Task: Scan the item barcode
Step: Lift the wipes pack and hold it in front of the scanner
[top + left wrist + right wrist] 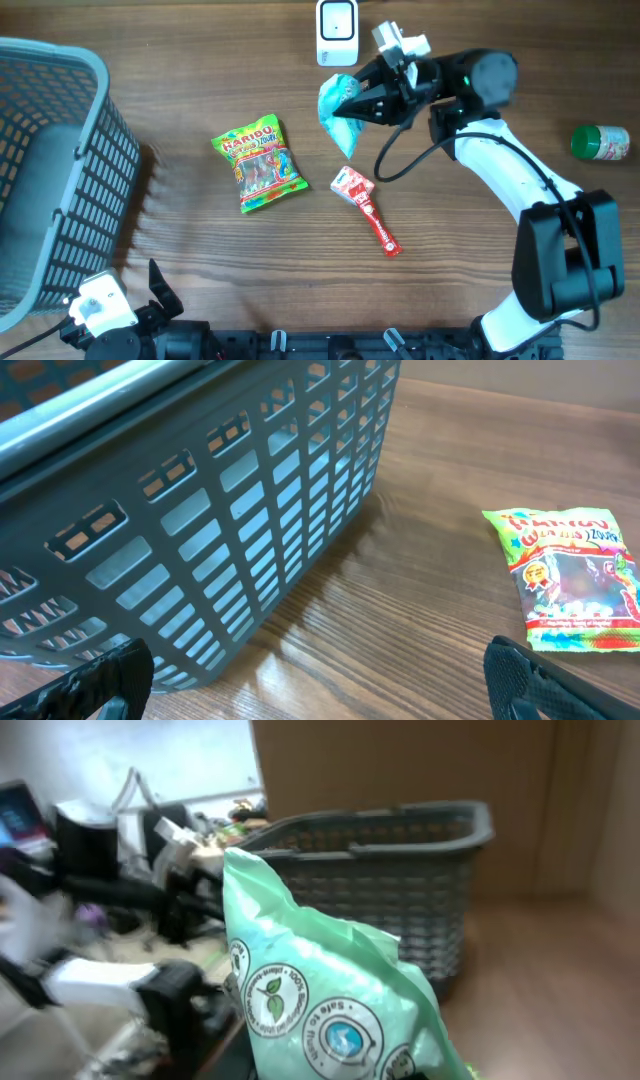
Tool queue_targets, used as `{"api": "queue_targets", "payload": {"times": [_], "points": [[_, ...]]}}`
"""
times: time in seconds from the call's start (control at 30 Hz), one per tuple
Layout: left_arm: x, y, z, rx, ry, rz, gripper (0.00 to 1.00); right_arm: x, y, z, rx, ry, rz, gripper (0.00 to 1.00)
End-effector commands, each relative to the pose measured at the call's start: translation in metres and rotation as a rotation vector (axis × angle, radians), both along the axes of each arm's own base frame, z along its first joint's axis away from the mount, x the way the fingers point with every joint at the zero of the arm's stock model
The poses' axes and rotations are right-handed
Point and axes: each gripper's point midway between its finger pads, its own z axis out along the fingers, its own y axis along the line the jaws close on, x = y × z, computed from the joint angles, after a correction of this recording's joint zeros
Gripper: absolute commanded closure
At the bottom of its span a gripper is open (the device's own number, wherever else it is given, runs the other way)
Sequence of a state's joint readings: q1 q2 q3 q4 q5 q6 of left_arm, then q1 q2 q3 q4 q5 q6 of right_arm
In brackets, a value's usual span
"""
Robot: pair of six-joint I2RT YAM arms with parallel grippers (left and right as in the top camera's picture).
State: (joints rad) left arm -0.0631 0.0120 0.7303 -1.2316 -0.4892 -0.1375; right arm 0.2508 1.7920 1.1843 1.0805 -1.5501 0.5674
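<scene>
teal pouch (335,120) hangs pinched in the right gripper (353,103), its jaws nearly closed on the top. far left of that hand stands a grey basket (60,60), with the left gripper (320,678) beside it, spread wide and empty. nearer are a haribo bag (259,163) and a red stick packet (366,210). a white scanner (337,30) sits just beyond the fingertips, and a green bottle (600,142) lies well behind the wrist.

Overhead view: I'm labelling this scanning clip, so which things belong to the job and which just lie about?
In the job: green pouch, right end effector holding it, white scanner.
Lying about: Haribo bag, red packet, green bottle, grey basket.
</scene>
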Motion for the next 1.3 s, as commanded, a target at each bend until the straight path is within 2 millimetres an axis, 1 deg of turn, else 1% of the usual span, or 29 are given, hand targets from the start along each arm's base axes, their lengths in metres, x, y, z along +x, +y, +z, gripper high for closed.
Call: {"api": "queue_targets", "payload": {"times": [0.0, 0.07, 0.1, 0.17, 0.27, 0.4, 0.47, 0.5, 0.57, 0.63, 0.7, 0.77, 0.87, 0.93, 1.0, 1.07, 1.13, 1.2, 1.27], "points": [[-0.001, 0.001, 0.001, -0.004, -0.013, 0.009, 0.00, 0.024, 0.009, -0.013, 0.125, -0.556, -0.119, 0.96], [-0.001, 0.001, 0.001, -0.004, -0.013, 0.009, 0.00, 0.033, 0.015, -0.020, 0.126, -0.681, -0.171, 0.96], [-0.001, 0.001, 0.001, -0.004, -0.013, 0.009, 0.00, 0.036, 0.019, -0.021, 0.133, -0.768, -0.193, 0.96], [-0.001, 0.001, 0.001, -0.004, -0.013, 0.009, 0.00, 0.037, 0.023, -0.014, 0.160, -0.910, -0.216, 0.96], [-0.001, 0.001, 0.001, -0.004, -0.013, 0.009, 0.00, 0.035, 0.024, 0.004, 0.218, -1.081, -0.247, 0.96], [-0.001, 0.001, 0.001, -0.004, -0.013, 0.009, 0.00, 0.023, 0.021, 0.031, 0.316, -1.320, -0.259, 0.96], [-0.001, 0.001, 0.001, -0.004, -0.013, 0.009, 0.00, 0.011, 0.021, 0.042, 0.369, -1.424, -0.232, 0.96], [-0.001, 0.001, 0.001, -0.004, -0.013, 0.009, 0.00, 0.001, 0.021, 0.044, 0.398, -1.490, -0.195, 0.96], [-0.001, 0.001, 0.001, -0.004, -0.013, 0.009, 0.00, -0.015, 0.020, 0.040, 0.443, -1.628, -0.108, 0.96], [-0.001, 0.001, 0.001, -0.004, -0.013, 0.009, 0.00, -0.028, 0.017, 0.027, 0.479, -1.745, 0.006, 0.96], [-0.001, 0.001, 0.001, -0.004, -0.013, 0.009, 0.00, -0.037, 0.014, 0.016, 0.504, -1.793, 0.100, 0.96], [-0.001, 0.001, 0.001, -0.004, -0.013, 0.009, 0.00, -0.039, 0.016, 0.014, 0.496, -1.738, 0.114, 0.96], [-0.001, 0.001, 0.001, -0.004, -0.013, 0.009, 0.00, -0.037, 0.023, 0.008, 0.468, -1.584, 0.129, 0.96], [-0.001, 0.001, 0.001, -0.004, -0.013, 0.009, 0.00, -0.036, 0.027, 0.001, 0.443, -1.468, 0.138, 0.96], [-0.001, 0.001, 0.001, -0.004, -0.013, 0.009, 0.00, -0.034, 0.030, -0.009, 0.405, -1.310, 0.147, 0.96], [-0.001, 0.001, 0.001, -0.004, -0.013, 0.009, 0.00, -0.033, 0.034, -0.022, 0.350, -1.097, 0.158, 0.96], [-0.001, 0.001, 0.001, -0.004, -0.013, 0.009, 0.00, -0.034, 0.037, -0.042, 0.264, -0.793, 0.166, 0.96], [-0.001, 0.001, 0.001, -0.004, -0.013, 0.009, 0.00, -0.041, 0.035, -0.061, 0.177, -0.492, 0.170, 0.96], [-0.001, 0.001, 0.001, -0.004, -0.013, 0.009, 0.00, -0.047, 0.033, -0.072, 0.107, -0.261, 0.172, 0.96]]}}
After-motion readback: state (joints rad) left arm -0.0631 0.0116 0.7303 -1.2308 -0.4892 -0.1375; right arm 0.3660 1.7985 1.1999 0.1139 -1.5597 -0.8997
